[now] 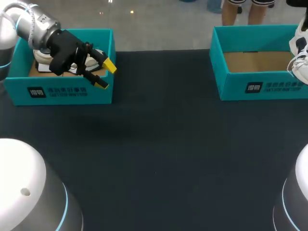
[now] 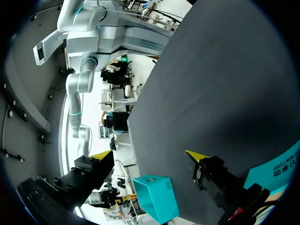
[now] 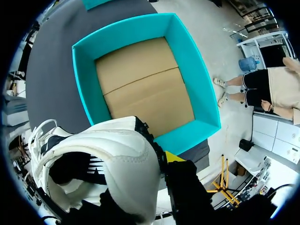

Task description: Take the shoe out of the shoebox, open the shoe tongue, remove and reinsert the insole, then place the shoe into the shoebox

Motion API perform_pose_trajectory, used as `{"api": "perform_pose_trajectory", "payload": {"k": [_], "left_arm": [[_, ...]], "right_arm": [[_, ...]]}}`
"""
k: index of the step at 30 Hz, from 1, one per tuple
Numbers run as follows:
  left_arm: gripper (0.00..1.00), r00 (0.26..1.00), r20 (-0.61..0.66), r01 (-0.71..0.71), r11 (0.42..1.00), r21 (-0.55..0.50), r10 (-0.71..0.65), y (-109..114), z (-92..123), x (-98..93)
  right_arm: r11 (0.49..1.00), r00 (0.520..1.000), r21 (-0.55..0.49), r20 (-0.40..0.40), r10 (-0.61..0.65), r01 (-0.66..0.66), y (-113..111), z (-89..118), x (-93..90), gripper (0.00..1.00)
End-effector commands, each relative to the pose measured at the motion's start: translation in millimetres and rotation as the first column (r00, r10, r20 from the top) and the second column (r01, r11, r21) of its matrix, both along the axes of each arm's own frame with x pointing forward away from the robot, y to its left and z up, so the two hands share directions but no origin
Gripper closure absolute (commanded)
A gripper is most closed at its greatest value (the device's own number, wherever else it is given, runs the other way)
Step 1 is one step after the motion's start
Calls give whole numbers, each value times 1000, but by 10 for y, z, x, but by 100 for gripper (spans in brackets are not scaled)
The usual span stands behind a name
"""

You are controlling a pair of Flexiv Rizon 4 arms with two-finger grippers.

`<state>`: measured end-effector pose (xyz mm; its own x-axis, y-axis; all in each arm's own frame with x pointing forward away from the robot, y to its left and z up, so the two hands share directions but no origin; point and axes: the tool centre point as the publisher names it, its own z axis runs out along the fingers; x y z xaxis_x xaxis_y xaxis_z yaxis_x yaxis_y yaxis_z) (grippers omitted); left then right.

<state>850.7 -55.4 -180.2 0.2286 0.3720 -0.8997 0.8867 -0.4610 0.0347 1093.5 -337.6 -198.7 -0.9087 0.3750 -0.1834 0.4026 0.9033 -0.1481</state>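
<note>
The right jaws were closed on a white shoe (image 3: 108, 150), holding it in the air over the right shoebox (image 3: 192, 65), which showed only its bare brown floor. The left jaws were wide open with nothing in them, just above the left shoebox (image 1: 62, 91). Something white (image 1: 42, 58) lay in there, maybe another shoe. The held shoe looked big and floppy, so it might slip or bump the box wall. Both boxes sat well apart on the dark surface (image 1: 159, 144).

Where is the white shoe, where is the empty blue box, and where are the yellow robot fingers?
White shoe (image 3: 117, 154): right wrist view, on its white upper.
Empty box (image 3: 191, 79): right wrist view, on its blue-green inner wall.
Left gripper (image 1: 106, 74): head view, midway between its two yellow fingertips.
</note>
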Motion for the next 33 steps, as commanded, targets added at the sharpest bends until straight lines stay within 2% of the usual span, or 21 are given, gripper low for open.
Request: {"api": "perform_pose_trajectory", "payload": {"k": [1,6,8,9,10,11,13,14,15,16,18,19,20,21,22,24,25,26,27,32,33], "left_arm": [[0,1000,2,1,1000,3,-1,2,2,-3],[0,1000,2,1,1000,3,-1,2,2,-3],[0,1000,2,1,1000,3,-1,2,2,-3],[0,1000,2,1,1000,3,-1,2,2,-3],[0,1000,2,1,1000,3,-1,2,2,-3],[0,1000,2,1,1000,3,-1,2,2,-3],[0,1000,2,1,1000,3,-1,2,2,-3],[0,1000,2,1,1000,3,-1,2,2,-3],[0,1000,2,1,1000,3,-1,2,2,-3],[0,1000,2,1,1000,3,-1,2,2,-3],[0,1000,2,1,1000,3,-1,2,2,-3],[0,1000,2,1,1000,3,-1,2,2,-3],[0,1000,2,1,1000,3,-1,2,2,-3],[0,1000,2,1,1000,3,-1,2,2,-3],[0,1000,2,1,1000,3,-1,2,2,-3],[0,1000,2,1,1000,3,-1,2,2,-3],[0,1000,2,1,1000,3,-1,2,2,-3],[0,1000,2,1,1000,3,-1,2,2,-3],[0,1000,2,1,1000,3,-1,2,2,-3],[0,1000,2,1,1000,3,-1,2,2,-3],[0,1000,2,1,1000,3,-1,2,2,-3]], "right_arm": [[993,993,-8,18,-118,118,-58,-6,1,100],[902,902,47,31,-431,429,-200,-10,-9,100],[802,804,83,14,-594,591,-253,14,-18,100],[760,760,87,40,-649,644,-265,34,-40,100],[686,683,80,55,-728,724,-293,54,-44,100],[667,665,90,52,-745,740,-292,76,-68,100],[576,573,128,59,-817,807,-264,125,-105,100],[556,552,123,69,-831,822,-244,132,-124,100],[490,484,129,81,-872,862,-237,135,-141,100],[478,472,142,75,-879,867,-235,137,-152,100],[377,365,136,106,-925,916,-232,126,-187,100],[372,362,144,93,-928,917,-219,112,-198,100],[288,272,140,120,-955,947,-217,99,-222,100],[278,266,142,99,-959,950,-216,84,-235,100],[223,207,155,109,-972,962,-202,77,-253,100],[149,130,168,119,-984,974,-207,55,-292,100],[90,67,176,131,-989,980,-223,50,-323,100],[60,39,185,115,-993,981,-231,37,-344,100],[5,-18,199,114,-993,980,-237,30,-372,100],[-109,-142,237,125,-982,965,-232,27,-440,100],[-98,-129,235,121,-984,967,-234,29,-435,100]]}}
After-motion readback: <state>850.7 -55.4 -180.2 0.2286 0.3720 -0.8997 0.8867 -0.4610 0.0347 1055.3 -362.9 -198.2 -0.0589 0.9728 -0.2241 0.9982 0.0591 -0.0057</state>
